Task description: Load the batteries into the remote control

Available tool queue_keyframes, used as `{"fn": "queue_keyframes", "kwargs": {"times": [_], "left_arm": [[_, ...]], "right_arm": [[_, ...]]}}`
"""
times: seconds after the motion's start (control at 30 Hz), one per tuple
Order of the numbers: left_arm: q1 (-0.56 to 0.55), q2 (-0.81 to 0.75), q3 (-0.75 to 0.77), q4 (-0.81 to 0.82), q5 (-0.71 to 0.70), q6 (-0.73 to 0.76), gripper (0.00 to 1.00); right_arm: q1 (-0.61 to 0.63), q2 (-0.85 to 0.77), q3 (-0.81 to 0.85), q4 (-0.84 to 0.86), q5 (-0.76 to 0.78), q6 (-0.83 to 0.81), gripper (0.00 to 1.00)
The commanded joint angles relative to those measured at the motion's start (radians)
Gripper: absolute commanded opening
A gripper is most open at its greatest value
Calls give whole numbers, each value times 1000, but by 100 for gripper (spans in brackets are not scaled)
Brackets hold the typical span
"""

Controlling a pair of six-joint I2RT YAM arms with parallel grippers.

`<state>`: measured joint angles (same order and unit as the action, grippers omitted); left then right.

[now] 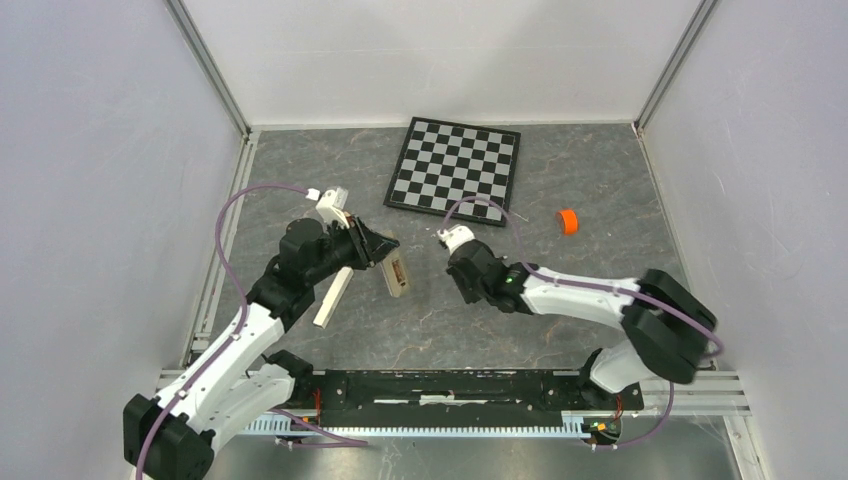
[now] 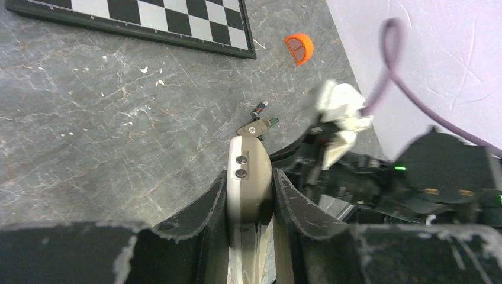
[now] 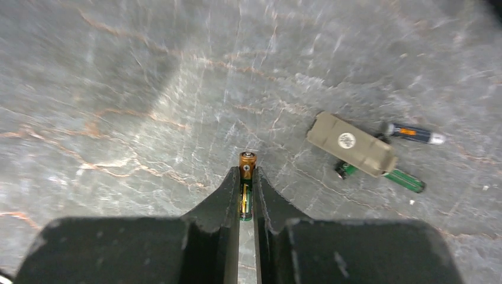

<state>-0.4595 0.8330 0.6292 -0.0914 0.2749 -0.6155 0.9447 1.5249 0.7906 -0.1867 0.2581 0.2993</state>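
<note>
My left gripper is shut on the remote control, gripping its end edge-on; in the top view the remote sticks out from this gripper with its recessed side up. My right gripper is shut on one battery, whose gold end pokes out past the fingertips. Three more batteries lie on the table beside and partly under a beige battery cover. They also show in the left wrist view just past the remote's tip. The right gripper is to the right of the remote.
A long cream block lies under the left gripper. A chessboard lies at the back centre. An orange round cap sits at the right, also in the left wrist view. Walls enclose the table on three sides.
</note>
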Motion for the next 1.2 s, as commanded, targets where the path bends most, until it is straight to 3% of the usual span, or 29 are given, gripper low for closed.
{"fn": "queue_keyframes", "kwargs": {"times": [0.0, 0.2, 0.4, 1.17], "left_arm": [[-2, 33, -33, 192, 29, -154, 2], [-4, 95, -56, 311, 40, -249, 2], [-5, 121, -48, 376, 76, -265, 2], [-7, 168, -2, 348, 105, -350, 2]], "right_arm": [[-4, -196, -54, 215, 72, 85, 14], [-2, -389, -103, 352, -6, 130, 14], [7, -466, -96, 458, -91, 160, 14], [71, -303, -7, 584, -121, 122, 15]]}}
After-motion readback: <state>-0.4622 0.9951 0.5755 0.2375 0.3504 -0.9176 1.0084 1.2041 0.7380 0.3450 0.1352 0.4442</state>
